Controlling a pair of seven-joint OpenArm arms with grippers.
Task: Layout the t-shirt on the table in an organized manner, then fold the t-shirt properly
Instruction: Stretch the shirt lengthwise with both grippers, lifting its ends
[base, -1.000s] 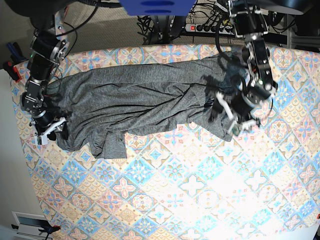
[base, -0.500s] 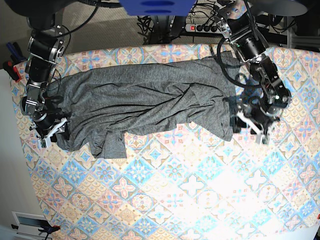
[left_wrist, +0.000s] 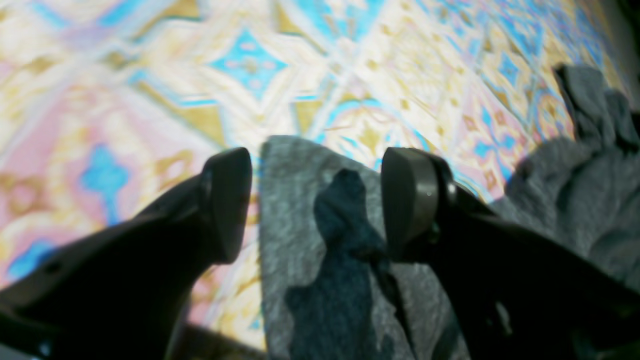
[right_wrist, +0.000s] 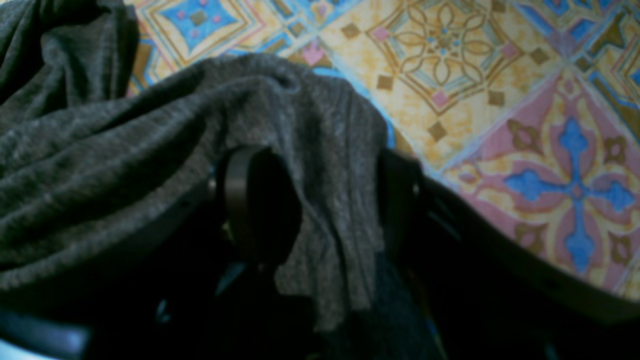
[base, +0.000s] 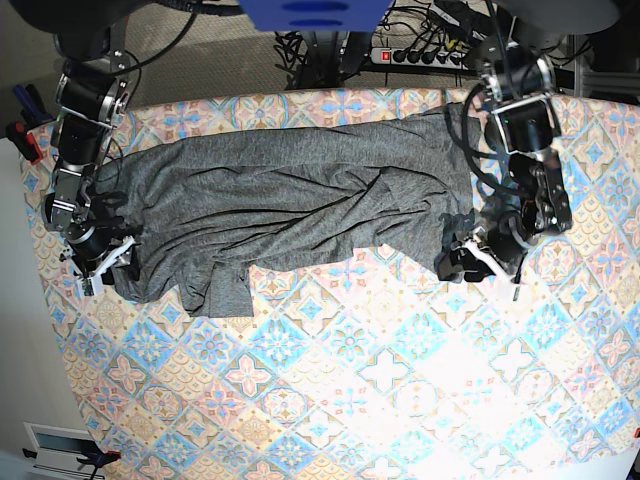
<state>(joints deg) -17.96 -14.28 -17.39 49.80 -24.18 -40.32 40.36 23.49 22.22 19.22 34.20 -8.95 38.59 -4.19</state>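
both claws (left_wrist: 315, 200) (right_wrist: 320, 200) gape around t-shirt (base: 290, 200) corners on the counter (base: 400, 380); clamp both evenly, then pull flat.

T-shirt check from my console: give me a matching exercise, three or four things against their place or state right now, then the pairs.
Things:
1. t-shirt
2. left gripper
3. right gripper
4. table

Places or states:
A. open, with a flat corner of grey fabric lying between its fingers
B. covered in pastel diamond tiles, bare along the near side in the base view
C. spread lengthwise and wrinkled across the far half of the table
D. open, with a fold of fabric lying between its fingers

Pairs: 1-C, 2-A, 3-D, 4-B
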